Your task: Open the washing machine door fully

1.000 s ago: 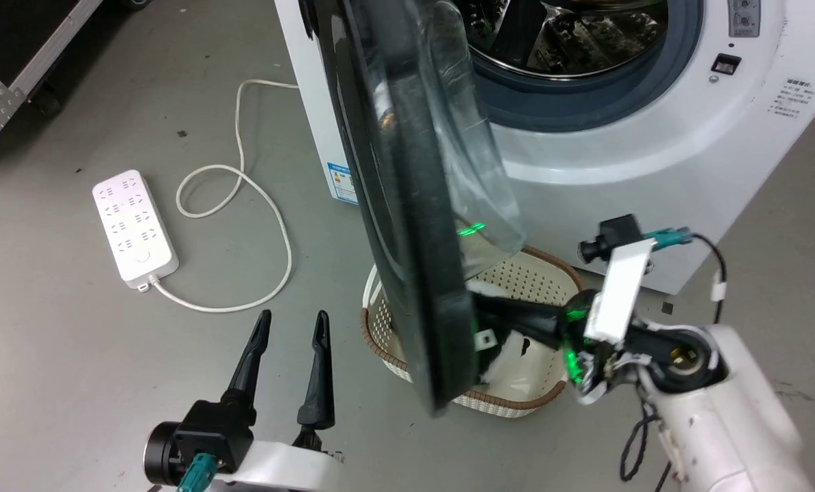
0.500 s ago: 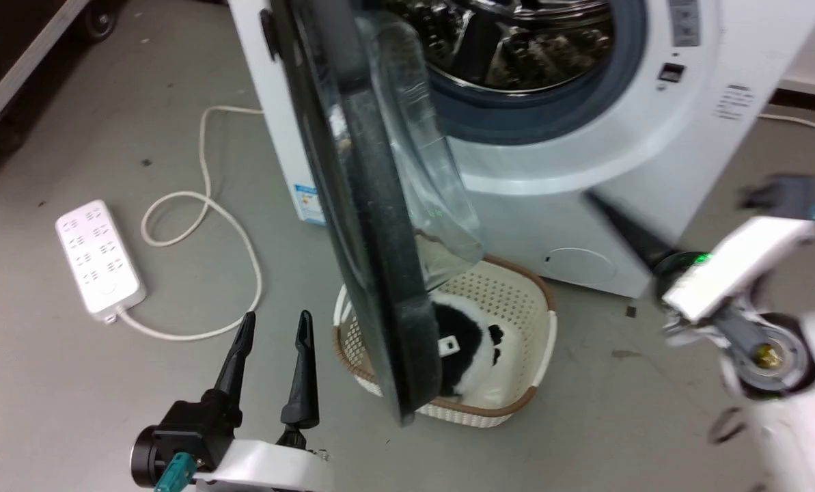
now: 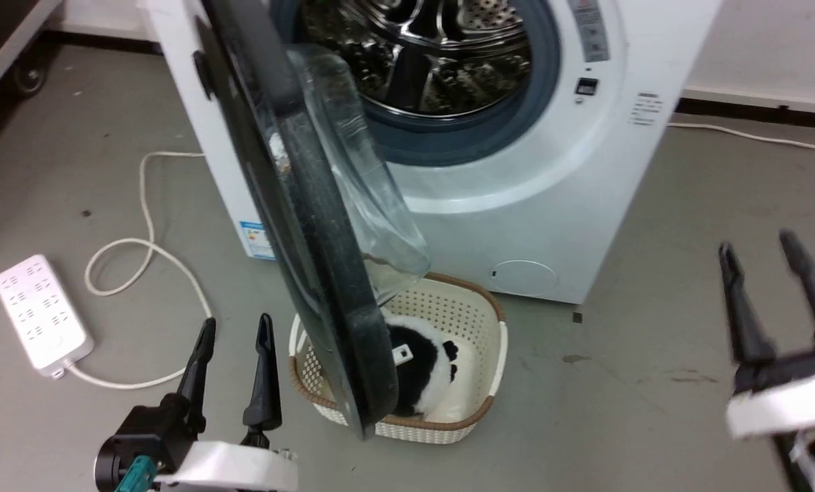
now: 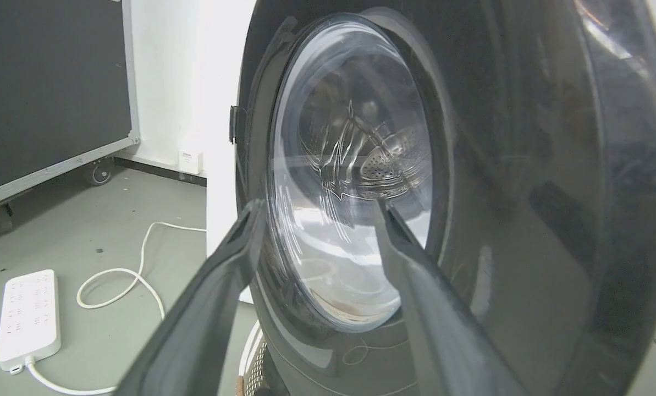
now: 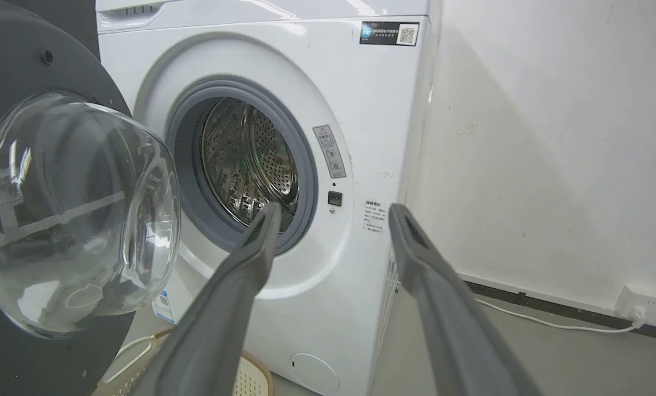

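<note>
The washing machine door stands swung out from the front of the machine, hinged on the left side and nearly edge-on to the head camera. Its black ring faces left and its clear bulging window faces right, toward the uncovered opening. Its lower edge hangs over the basket.

At the far left a white power strip lies on the grey floor, and its white cable loops back toward the machine. Next comes the left tool, low in the head view. Its two dark fingers point up with a moderate gap between them, and it grips nothing. It sits just beside the door's outer face, and in the left wrist view its fingers point at the window.

Right of the door's bottom edge, a cream basket with a brown rim sits on the floor against the machine. It holds a black-and-white soft toy. Behind it stands the white washing machine, with a blue-white sticker at its lower left corner. A grey gasket rings the steel drum.

At the far right the right tool is well apart from the machine. It looks slightly blurred, its fingers are spread wide, and it is empty. In the right wrist view its fingers point at the machine's front.
</note>
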Tool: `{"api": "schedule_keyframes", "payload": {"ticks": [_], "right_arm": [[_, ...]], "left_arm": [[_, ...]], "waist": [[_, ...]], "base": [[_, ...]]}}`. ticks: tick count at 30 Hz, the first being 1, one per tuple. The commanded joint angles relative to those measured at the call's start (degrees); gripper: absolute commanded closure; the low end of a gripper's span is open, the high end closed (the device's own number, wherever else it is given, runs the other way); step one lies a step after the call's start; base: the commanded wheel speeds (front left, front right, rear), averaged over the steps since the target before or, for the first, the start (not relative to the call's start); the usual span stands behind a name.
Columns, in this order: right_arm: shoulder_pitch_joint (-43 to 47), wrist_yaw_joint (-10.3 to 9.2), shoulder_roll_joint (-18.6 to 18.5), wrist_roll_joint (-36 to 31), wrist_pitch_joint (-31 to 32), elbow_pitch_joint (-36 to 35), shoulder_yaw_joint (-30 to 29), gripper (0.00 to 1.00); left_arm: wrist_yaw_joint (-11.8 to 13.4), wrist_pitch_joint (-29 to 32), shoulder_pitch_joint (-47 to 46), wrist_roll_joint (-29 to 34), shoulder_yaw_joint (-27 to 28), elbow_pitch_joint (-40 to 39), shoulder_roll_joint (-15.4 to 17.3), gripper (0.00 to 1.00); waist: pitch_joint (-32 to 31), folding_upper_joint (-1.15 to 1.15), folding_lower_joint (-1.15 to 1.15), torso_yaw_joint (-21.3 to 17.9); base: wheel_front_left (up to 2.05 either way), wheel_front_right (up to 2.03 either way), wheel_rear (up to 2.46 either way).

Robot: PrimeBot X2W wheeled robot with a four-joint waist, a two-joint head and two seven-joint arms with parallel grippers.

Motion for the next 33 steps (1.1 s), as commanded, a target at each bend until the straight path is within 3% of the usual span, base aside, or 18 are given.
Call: {"api": "schedule_keyframes", "payload": {"ticks": [1,5,9,25,26,27,33], "right_arm": [[2.5,0.05,2.6,-2.0,-0.6,-1.0,-0.8,0.00],[8.9,0.05,10.8,-7.5,-1.3,-2.7,-3.9,0.00],[13.1,0.05,14.0,-10.2,-1.7,-1.6,-5.0,0.00],[14.2,0.05,16.2,-11.2,-1.9,-3.5,-5.8,0.00],[14.2,0.05,16.2,-11.2,-1.9,-3.5,-5.8,0.00],[14.3,0.05,16.3,-11.2,-1.9,-3.4,-5.8,0.00],[14.1,0.05,16.3,-11.0,-1.9,-3.4,-5.5,0.00]], "left_arm": [[-0.5,-0.3,1.1,0.5,0.4,-0.1,0.1,0.00],[-1.6,-0.3,2.1,1.2,1.2,0.2,0.1,0.00],[-2.4,-0.3,2.7,2.5,0.9,1.2,0.1,0.00],[-1.6,-0.3,3.5,3.9,0.6,1.5,0.1,0.00],[-1.7,-0.3,3.5,3.7,0.6,1.5,0.1,0.94],[-1.7,-0.3,3.5,3.7,0.5,1.5,0.1,1.00],[-1.0,-0.3,3.2,4.7,1.2,-0.1,0.1,1.00]], "waist": [[-0.4,0.00,0.01,-0.7],[-0.8,0.00,0.01,-1.6],[-1.4,0.00,0.01,-1.9],[-1.9,0.00,0.01,-3.1],[-1.9,0.00,0.01,-3.1],[-1.9,0.00,0.01,-3.2],[-1.7,0.00,0.01,-3.2]], "base": [[0.00,0.00,0.00],[0.00,0.00,0.00],[0.00,0.00,0.00],[0.00,0.00,0.00],[0.00,0.00,0.00],[0.00,0.00,0.00],[0.00,0.00,0.00]]}}
